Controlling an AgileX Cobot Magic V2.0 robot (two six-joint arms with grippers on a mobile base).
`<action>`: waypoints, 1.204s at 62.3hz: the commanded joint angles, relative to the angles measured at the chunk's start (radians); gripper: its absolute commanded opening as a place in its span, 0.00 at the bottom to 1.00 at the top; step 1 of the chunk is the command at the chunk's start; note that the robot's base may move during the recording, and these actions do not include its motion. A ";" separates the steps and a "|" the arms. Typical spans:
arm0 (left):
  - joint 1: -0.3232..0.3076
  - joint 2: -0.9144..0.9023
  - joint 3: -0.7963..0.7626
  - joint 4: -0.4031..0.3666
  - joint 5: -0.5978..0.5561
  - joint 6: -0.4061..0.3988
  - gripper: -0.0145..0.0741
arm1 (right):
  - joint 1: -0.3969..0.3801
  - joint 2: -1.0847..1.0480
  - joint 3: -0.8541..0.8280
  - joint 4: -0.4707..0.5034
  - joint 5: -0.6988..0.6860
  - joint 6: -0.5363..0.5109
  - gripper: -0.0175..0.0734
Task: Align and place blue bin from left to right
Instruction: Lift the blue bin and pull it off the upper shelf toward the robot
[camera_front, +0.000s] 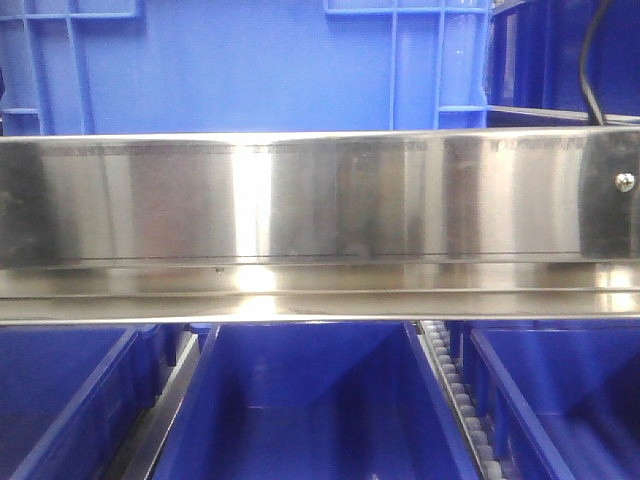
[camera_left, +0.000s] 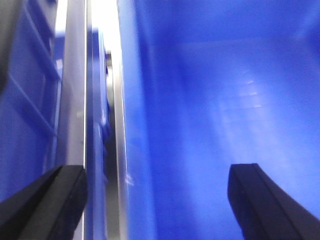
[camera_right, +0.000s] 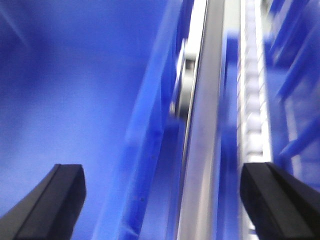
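— Surroundings?
— A polished steel shelf rail (camera_front: 300, 215) ahead, and a white roller track (camera_right: 252, 100) under my right gripper's (camera_right: 165, 170) outer finger.
— The bin?
— The large bright-blue plastic bin (camera_left: 215, 100) is under both inner fingers. My left gripper (camera_left: 157, 172) and the right gape wide, holding nothing.

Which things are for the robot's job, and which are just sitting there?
For the job: blue bin; left gripper and right gripper, both open.

Just there: steel shelf rail; roller track; left bin; right bin; upper bins; black cable.

Shiny steel crossbeam (camera_front: 300, 200), one screw (camera_front: 625, 181) near its end, roller track (camera_front: 455, 395) below
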 joint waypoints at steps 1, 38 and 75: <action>0.013 0.018 -0.007 -0.022 -0.020 -0.009 0.70 | 0.001 0.026 -0.010 0.016 -0.012 0.002 0.75; 0.021 0.092 -0.007 -0.014 -0.038 -0.009 0.37 | 0.001 0.127 -0.010 0.059 -0.014 0.002 0.28; 0.022 0.013 -0.065 -0.010 0.009 -0.007 0.15 | 0.001 0.047 -0.058 0.057 -0.012 0.002 0.12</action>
